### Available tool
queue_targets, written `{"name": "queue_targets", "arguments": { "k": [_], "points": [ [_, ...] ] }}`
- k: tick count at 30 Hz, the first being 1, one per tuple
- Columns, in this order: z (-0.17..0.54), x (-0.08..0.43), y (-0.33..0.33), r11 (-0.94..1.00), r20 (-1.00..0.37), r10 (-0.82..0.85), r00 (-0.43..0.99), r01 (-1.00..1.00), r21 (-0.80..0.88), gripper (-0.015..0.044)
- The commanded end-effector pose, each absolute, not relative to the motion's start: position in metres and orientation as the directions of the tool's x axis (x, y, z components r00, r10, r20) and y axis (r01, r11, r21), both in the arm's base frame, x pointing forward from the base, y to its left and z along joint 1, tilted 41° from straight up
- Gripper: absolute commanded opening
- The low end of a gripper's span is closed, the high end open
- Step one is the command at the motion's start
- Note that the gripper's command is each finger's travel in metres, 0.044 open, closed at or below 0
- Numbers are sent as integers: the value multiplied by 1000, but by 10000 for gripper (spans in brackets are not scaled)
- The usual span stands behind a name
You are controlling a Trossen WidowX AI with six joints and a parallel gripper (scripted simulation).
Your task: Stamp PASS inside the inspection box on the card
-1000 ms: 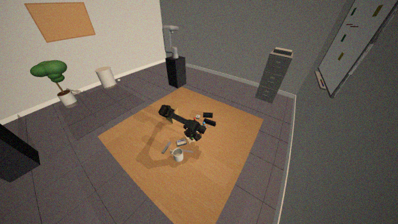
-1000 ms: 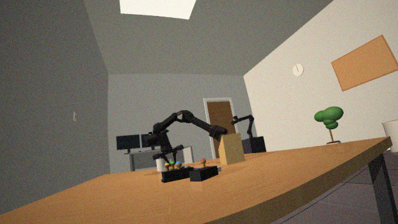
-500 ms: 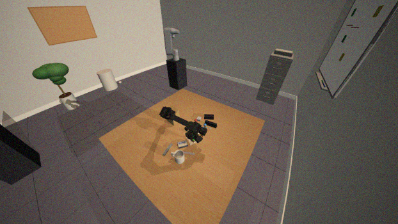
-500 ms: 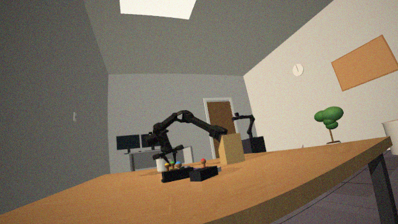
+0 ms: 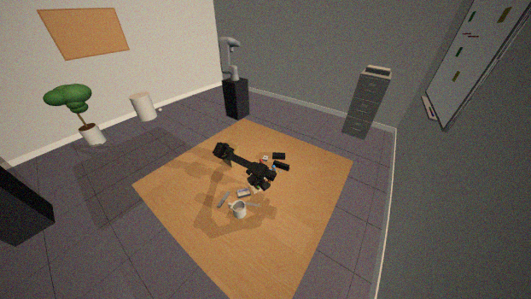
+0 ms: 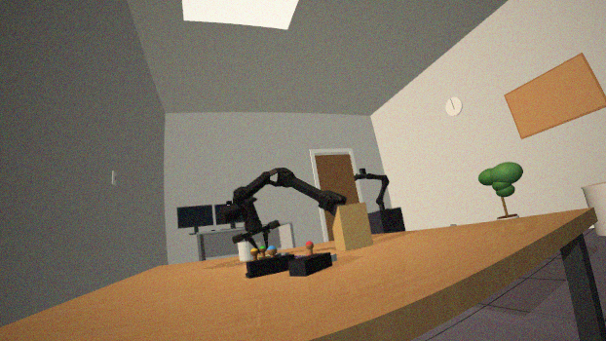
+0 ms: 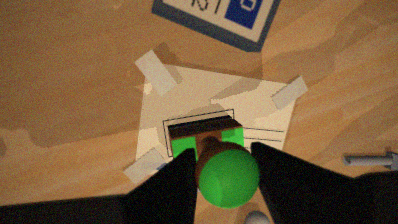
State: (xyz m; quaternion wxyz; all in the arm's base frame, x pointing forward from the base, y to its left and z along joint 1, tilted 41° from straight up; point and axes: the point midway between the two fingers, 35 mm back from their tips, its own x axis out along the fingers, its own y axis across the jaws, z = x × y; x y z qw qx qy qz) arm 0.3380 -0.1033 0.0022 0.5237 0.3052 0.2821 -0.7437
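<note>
My gripper [image 5: 259, 186] [image 6: 261, 246] [image 7: 223, 153] is shut on the green-knobbed stamp [image 7: 228, 178], whose block has a green top and a dark lower edge. Its printed word is not visible. The pale card [image 7: 180, 82] lies on the bench, held by tape strips at its visible corners. The stamp's block covers much of the thin black box outline [image 7: 198, 115]; the outline's top and left lines show beyond the block. Whether the block touches the card cannot be told. No print shows. I cannot tell surely which object is the ink pad.
A blue-edged box [image 5: 243, 192] [image 7: 247, 40] lies beside the card. A white mug [image 5: 240, 209] [image 6: 244, 250], a grey bar [image 5: 224, 199] and a metal tool [image 5: 253, 204] [image 7: 370, 160] lie nearby. Black boxes [image 5: 278, 155] [image 6: 311, 265], other knobbed stamps and a tan block [image 6: 355, 228] stand around.
</note>
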Motion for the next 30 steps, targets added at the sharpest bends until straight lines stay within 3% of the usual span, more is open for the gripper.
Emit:
{"name": "queue_targets", "arguments": {
  "k": [1,30],
  "points": [
    [0,338,-106,-293,-747,-610,-265,951,-98,0],
    [6,338,-101,-293,-747,-610,-265,951,-98,0]
  ]
}}
